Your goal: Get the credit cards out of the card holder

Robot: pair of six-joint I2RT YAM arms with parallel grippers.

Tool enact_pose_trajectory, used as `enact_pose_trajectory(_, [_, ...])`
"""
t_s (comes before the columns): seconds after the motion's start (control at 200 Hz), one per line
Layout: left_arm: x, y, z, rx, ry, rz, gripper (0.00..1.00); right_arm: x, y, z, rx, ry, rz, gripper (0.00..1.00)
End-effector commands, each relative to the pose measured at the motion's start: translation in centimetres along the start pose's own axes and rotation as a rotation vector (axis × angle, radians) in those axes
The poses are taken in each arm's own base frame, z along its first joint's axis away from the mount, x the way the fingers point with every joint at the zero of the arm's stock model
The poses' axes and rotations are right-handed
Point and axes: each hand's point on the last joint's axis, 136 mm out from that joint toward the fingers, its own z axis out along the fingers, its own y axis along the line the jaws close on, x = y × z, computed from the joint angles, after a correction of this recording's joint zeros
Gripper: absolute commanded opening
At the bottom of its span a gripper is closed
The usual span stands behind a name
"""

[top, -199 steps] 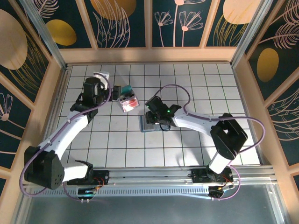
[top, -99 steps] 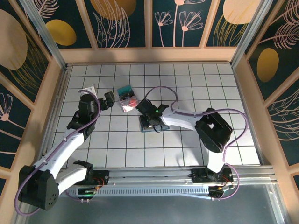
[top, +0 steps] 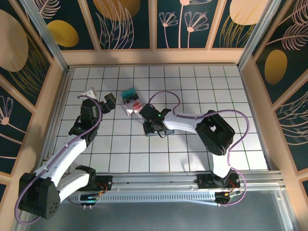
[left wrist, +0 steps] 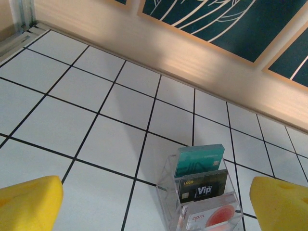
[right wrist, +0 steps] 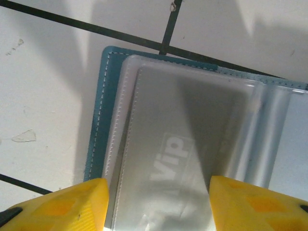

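The right tool (right wrist: 156, 204) hangs low over the open card holder (right wrist: 103, 120), which lies flat near the middle of the tiled surface (right wrist: 43, 72). Its fingers stand apart, clamped on nothing, and straddle a silver card (right wrist: 178, 159) seated in a clear pocket. For a clean extraction, a fingertip should probably bear on the card itself, not the pocket film. The unrestrained holder may slide. Farther off, a teal card (left wrist: 199, 160), black card (left wrist: 202, 186) and red-pink card (left wrist: 211, 216) stand in a clear stand (left wrist: 168, 192). The left tool (left wrist: 154, 207) faces it, spread wide and holding nothing.
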Motion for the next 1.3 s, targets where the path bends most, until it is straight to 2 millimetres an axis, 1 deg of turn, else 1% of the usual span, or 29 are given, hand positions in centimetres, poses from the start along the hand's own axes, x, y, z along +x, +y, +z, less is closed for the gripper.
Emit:
enact_pose_trajectory(0.0, [-0.4,0.4,-0.2,-0.009,-0.027,-0.027,0.99,1.3,-0.8,0.5,0.046,0.039,-0.005,0.57])
enact_pose_trajectory(0.08, [-0.3,0.4,-0.2,-0.009,-0.022,-0.025,0.99,1.6,-1.1,0.7,0.053,0.043,-0.003,0.55])
enact_pose_trajectory(0.23, [-0.4,0.3,-0.2,-0.004,-0.020,-0.018,0.99,1.8,-0.9,0.8,0.039,0.040,0.003,0.45])
enact_pose_trajectory(0.32, [-0.5,0.2,-0.2,-0.002,-0.020,-0.012,0.99,1.7,-0.8,0.7,0.027,0.035,0.007,0.44])
enact_pose_trajectory(0.445, [-0.6,0.2,-0.3,-0.001,-0.018,-0.006,0.99,1.6,-0.8,0.5,0.027,0.030,0.009,0.34])
enact_pose_trajectory(0.651, [-1.0,-0.9,-0.6,0.049,-0.015,0.024,0.99,0.9,-0.8,-1.1,0.008,-0.007,0.019,0.20])
enact_pose_trajectory(0.736, [-1.2,-1.2,-0.9,0.065,-0.018,0.024,0.99,0.7,-0.9,-1.9,0.005,-0.026,0.027,0.16])
enact_pose_trajectory(0.886, [-1.3,-2.3,-1.8,0.102,-0.026,0.022,0.99,0.3,-1.6,-3.1,0.013,-0.059,0.036,0.15])
enact_pose_trajectory(1.026, [-0.3,-3.3,-2.0,0.123,-0.009,0.028,0.99,0.1,-2.7,-3.6,0.040,-0.076,0.050,0.15])
enact_pose_trajectory(1.161, [0.4,-3.7,-1.8,0.127,0.006,0.032,0.99,-0.1,-3.8,-3.7,0.068,-0.083,0.063,0.20])
enact_pose_trajectory(1.296, [0.3,-4.0,-1.7,0.131,0.003,0.033,0.99,-0.2,-4.9,-4.2,0.113,-0.099,0.075,0.28])
